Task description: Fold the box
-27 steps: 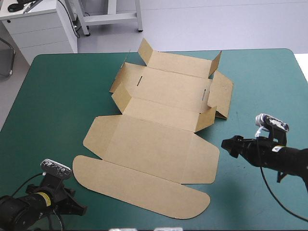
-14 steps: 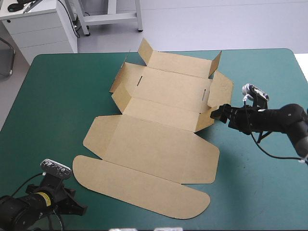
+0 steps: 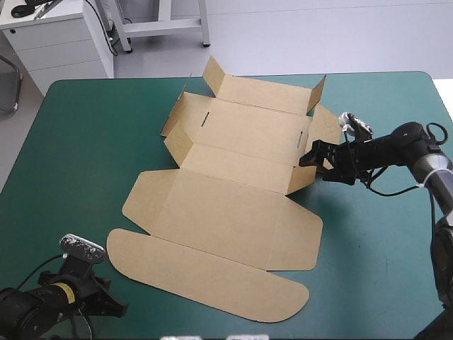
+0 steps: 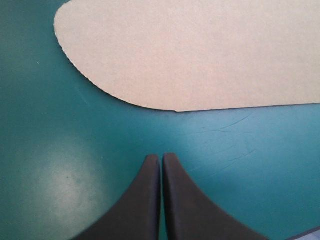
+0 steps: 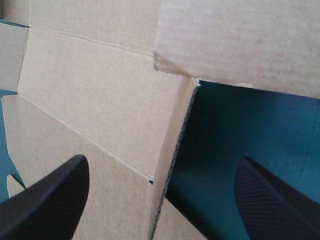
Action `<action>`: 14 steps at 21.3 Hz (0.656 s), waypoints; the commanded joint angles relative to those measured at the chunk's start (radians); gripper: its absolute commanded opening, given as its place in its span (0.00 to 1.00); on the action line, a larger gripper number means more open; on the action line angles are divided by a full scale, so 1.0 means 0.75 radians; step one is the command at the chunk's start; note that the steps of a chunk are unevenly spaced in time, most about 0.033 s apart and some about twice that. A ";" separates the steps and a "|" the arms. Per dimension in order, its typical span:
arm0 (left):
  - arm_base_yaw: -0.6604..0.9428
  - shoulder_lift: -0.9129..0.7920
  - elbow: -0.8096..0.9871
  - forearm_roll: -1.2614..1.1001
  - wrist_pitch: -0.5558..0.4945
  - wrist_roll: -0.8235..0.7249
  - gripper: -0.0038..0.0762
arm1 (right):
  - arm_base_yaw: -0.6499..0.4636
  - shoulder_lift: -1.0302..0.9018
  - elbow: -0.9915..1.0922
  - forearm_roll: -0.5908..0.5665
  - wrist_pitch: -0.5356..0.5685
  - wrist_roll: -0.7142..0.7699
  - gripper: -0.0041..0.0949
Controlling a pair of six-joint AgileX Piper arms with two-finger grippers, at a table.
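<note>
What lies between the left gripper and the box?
Nothing but bare teal-green cover, as the left wrist view shows: the left gripper sits apart from the box.

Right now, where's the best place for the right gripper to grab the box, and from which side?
The raised side flap on the box, taken from the table's right. It stands tilted up off the teal-green cover, so a finger probably fits either side of its free edge; the big panels lie flat. The right gripper is open astride that edge.
</note>
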 commanded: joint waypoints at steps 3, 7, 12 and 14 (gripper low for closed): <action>-0.003 0.008 -0.031 -0.004 -0.047 -0.012 0.04 | -0.002 0.007 -0.042 0.074 0.046 -0.021 0.79; -0.003 0.008 -0.031 -0.004 -0.047 -0.012 0.04 | 0.042 0.044 -0.042 0.102 0.031 -0.064 0.79; -0.003 0.008 -0.031 -0.004 -0.047 -0.012 0.04 | 0.116 0.063 -0.042 0.104 -0.086 -0.076 0.68; -0.003 0.008 -0.031 -0.004 -0.047 -0.012 0.04 | 0.117 0.063 -0.042 0.101 -0.089 -0.076 0.50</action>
